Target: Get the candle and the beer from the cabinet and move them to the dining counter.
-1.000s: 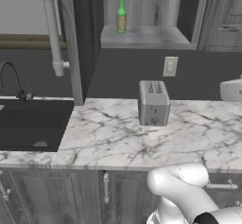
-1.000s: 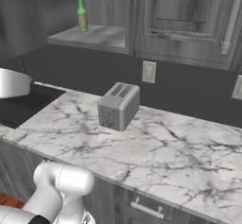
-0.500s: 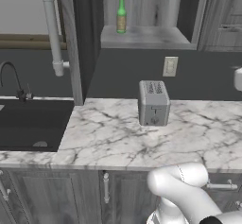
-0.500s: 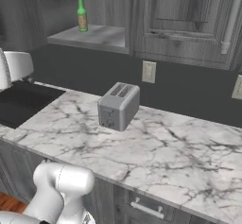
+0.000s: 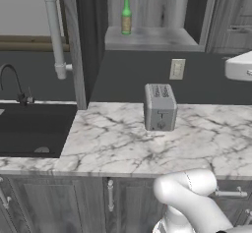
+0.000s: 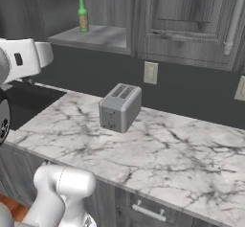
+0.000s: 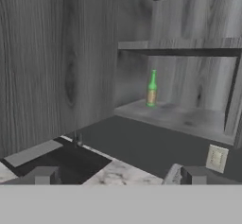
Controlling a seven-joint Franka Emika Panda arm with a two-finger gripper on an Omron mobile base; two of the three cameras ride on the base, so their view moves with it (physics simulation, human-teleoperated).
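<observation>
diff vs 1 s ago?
The arm's white forearm has swung further in over the sink side, toward the open cabinet. The pincer is open, holding nothing. The beer, toaster and base have not moved.

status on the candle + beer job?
Done: the cabinet is open. In hand: nothing; the gripper is open and faces the beer from a distance. Left: the beer stands on the cabinet shelf, not yet grasped. No candle or dining counter is visible in these views.
</observation>
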